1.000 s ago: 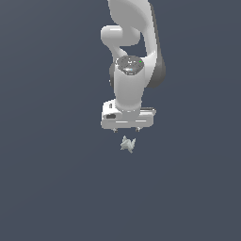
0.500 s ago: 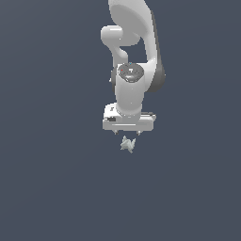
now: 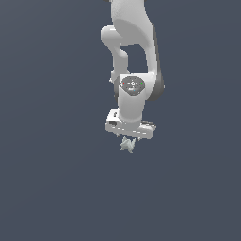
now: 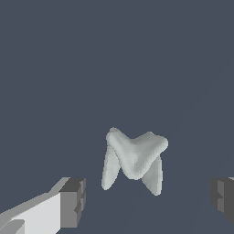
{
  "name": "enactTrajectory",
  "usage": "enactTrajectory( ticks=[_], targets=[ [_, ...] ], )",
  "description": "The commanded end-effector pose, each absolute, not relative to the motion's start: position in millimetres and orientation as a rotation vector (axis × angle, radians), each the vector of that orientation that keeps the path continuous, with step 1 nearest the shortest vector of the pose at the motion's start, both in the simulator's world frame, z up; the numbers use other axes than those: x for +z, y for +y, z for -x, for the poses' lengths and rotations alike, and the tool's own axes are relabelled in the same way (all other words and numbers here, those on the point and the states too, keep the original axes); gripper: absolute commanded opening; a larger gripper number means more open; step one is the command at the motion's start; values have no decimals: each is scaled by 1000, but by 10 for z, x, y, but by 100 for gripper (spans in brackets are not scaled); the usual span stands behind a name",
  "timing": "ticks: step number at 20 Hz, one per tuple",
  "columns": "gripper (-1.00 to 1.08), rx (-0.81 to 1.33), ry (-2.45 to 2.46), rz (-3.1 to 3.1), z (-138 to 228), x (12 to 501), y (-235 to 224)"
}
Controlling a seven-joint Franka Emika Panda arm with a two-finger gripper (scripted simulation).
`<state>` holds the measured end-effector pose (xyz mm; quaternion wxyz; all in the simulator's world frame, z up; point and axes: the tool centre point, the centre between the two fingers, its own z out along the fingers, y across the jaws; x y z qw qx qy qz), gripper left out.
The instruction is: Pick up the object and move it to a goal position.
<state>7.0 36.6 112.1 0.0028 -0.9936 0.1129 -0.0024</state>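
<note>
One arm is all I am driving here, and its white gripper (image 3: 127,139) is hanging straight down over the object (image 3: 127,144), a small pale grey-green spiky lump lying on the flat dark grey surface (image 3: 52,188). In the wrist view the lump (image 4: 134,160) is sitting between the two dark fingertips (image 4: 74,202), which are standing wide apart with clear room on each side and touching nothing. In the exterior view the lump's spikes are showing just under the hand. Plain ground is stretching out on every side of the lump.
</note>
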Motion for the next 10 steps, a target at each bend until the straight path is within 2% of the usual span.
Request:
enactTrajectory(
  ticks=[1, 10],
  targets=[
    [100, -5, 419, 3110, -65, 1040, 377],
    [100, 0, 522, 3098, -50, 904, 395]
  ],
)
